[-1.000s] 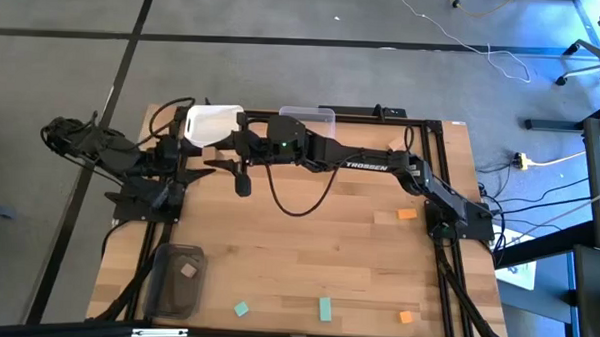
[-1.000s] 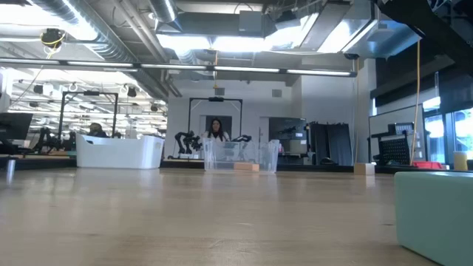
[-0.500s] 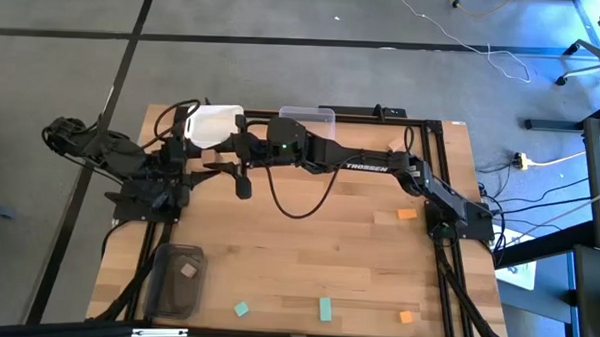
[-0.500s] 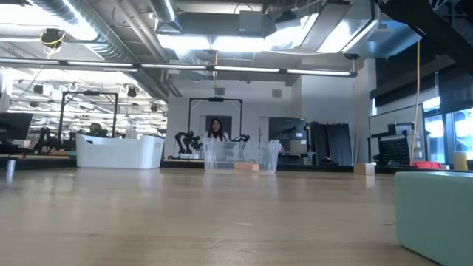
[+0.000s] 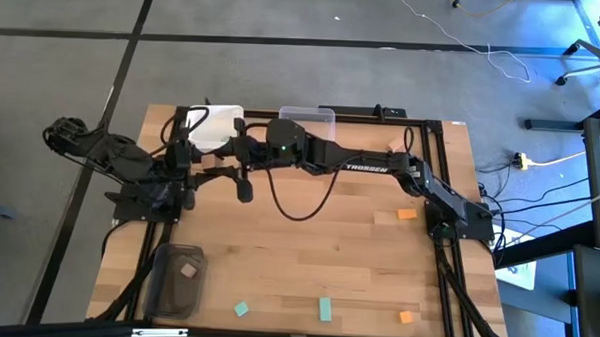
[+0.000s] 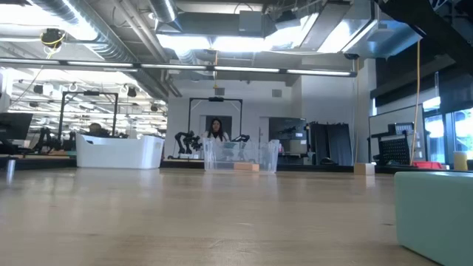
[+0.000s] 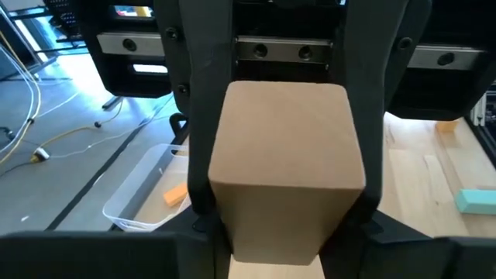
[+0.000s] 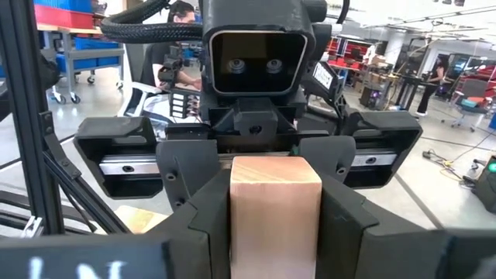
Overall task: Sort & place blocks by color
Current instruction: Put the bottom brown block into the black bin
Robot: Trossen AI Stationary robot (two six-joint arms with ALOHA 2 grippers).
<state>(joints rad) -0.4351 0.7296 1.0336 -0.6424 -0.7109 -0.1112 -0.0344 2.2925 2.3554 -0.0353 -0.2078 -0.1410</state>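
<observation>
Two pincers on one block: the right gripper (image 5: pixel 225 153) and the left gripper (image 5: pixel 194 161) meet nose to nose above the far-left part of the table (image 5: pixel 307 259).
Right pincer state: clamped on the tan block (image 8: pixel 275 209), fingers on both its sides.
Left pincer state: its fingers (image 8: pixel 194 186) lie against the same block's flanks; it looks closed on it, though how firm that hold is cannot be told.
Block place: in the air between the two wrists, off the table, just near of the white bin (image 5: pixel 222 119).
Step in hand: a handover from right to left, as I judge.
Main risk: the right lets go before the left's hold is sure, and the block drops to the wood or into the white bin.
Second risk: both pull while clamped, so the block twists and sits skewed.
Likely goal: the dark grey bin (image 5: pixel 159 284) at near left, where a tan cube (image 5: pixel 188 270) lies.
Bin error: the clear bin (image 7: pixel 128 205) holds an orange block (image 7: pixel 175 194); tan there would be a mis-sort.
Left over: teal blocks (image 5: pixel 241 309) (image 5: pixel 325 308) and orange blocks (image 5: pixel 406 316) (image 5: pixel 406 214) lie loose, well apart.
</observation>
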